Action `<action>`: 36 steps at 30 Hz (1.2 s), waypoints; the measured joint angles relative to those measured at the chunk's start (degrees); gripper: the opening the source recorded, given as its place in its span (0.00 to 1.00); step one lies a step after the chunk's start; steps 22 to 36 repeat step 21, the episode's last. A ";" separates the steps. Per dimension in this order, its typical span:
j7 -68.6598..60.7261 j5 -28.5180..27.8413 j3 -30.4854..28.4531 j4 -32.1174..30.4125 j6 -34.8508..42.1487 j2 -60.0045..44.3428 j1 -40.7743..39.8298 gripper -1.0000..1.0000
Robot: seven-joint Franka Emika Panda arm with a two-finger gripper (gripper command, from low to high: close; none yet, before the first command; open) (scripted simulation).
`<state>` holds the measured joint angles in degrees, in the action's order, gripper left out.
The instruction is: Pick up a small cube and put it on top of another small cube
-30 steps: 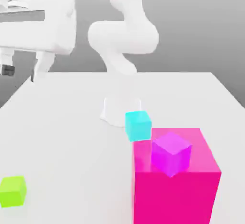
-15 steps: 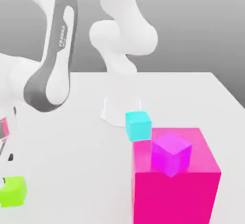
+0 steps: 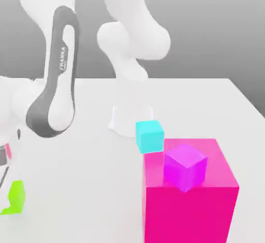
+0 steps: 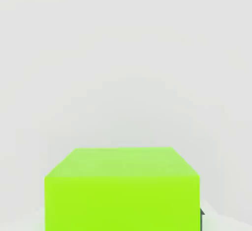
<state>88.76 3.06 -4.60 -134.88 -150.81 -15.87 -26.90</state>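
Observation:
A small lime-green cube (image 3: 15,197) is held in my gripper at the exterior view's near left. My gripper (image 3: 4,170) is low at that view's left edge, around the cube and hiding its left part. The hand view has the green cube (image 4: 122,188) very close and large. A small cyan cube (image 3: 149,136) sits on the back left corner of a big pink block. A small purple cube (image 3: 185,167) stands on top of the same block (image 3: 207,205).
The arm's white base (image 3: 129,117) stands at the table's middle back, just behind the cyan cube. The grey and white forearm (image 3: 54,91) slants down over the table's left side. The big pink block takes up the near right.
The arm has swung down toward the exterior view's left. The hand dropped from high above the table to the green cube's level and now covers that cube's left part.

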 joint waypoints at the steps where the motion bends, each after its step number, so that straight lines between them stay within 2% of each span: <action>1: -0.17 -0.74 1.10 0.81 2.38 1.64 1.31 0.00; 6: -2.83 -2.44 8.10 5.51 14.65 9.43 8.79 0.00; 13: -8.94 -1.61 15.28 12.47 32.30 20.01 24.42 0.00; 15: -9.58 -1.70 15.84 11.74 31.94 20.32 25.48 0.00; 17: -9.54 -2.02 15.90 9.27 28.15 18.94 25.64 0.00; 18: -9.48 -2.13 15.94 8.35 26.67 18.38 25.68 1.00; 36: -9.48 -2.13 15.94 8.35 26.67 18.38 25.69 1.00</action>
